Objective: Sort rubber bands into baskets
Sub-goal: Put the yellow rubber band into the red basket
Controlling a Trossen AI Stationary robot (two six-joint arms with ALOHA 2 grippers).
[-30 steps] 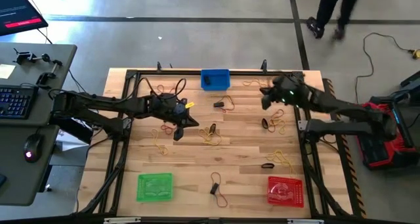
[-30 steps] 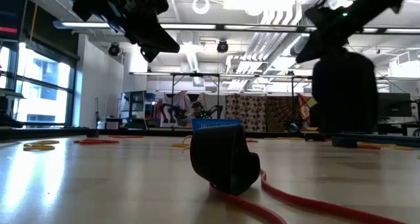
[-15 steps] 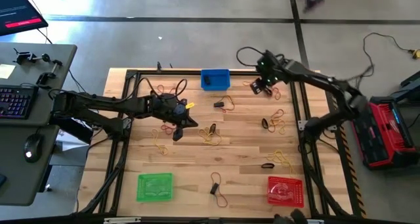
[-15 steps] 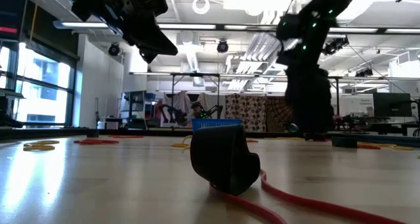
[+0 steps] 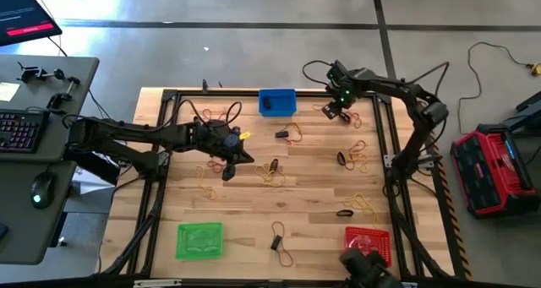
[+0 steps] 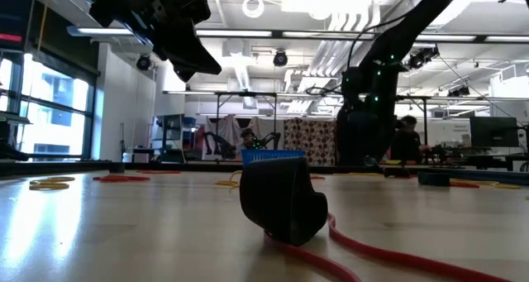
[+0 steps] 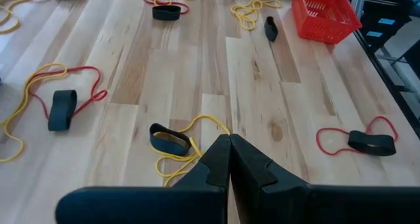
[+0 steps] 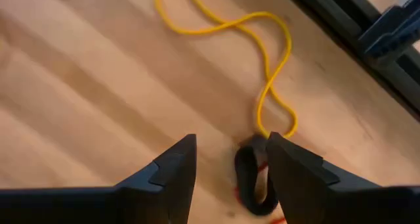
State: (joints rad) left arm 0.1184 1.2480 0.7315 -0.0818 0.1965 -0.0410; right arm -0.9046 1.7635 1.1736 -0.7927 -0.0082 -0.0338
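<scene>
Three square mesh baskets stood on the pale wooden plank table: a blue basket at the far edge, a green basket at the near left corner and a red basket at the near right. Rubber bands lay scattered across the boards in loose clusters, roughly eight in the high view, though the thin loops were too tangled to count one by one. They came in three kinds: thin yellow loops that curled and crossed, thin red loops, and wide flat black bands standing on edge.

The right gripper hung low over the far right part of the table, just right of the blue basket, its fingers apart. In its wrist view they straddled a black band that sat at the end of a long yellow loop, with a trace of red beside it.

The left gripper hovered over the left-centre of the table, its fingers pressed together and holding nothing. Ahead of it lay a black band with a yellow loop, another ringed by a red loop, and a third beside a red loop.
</scene>
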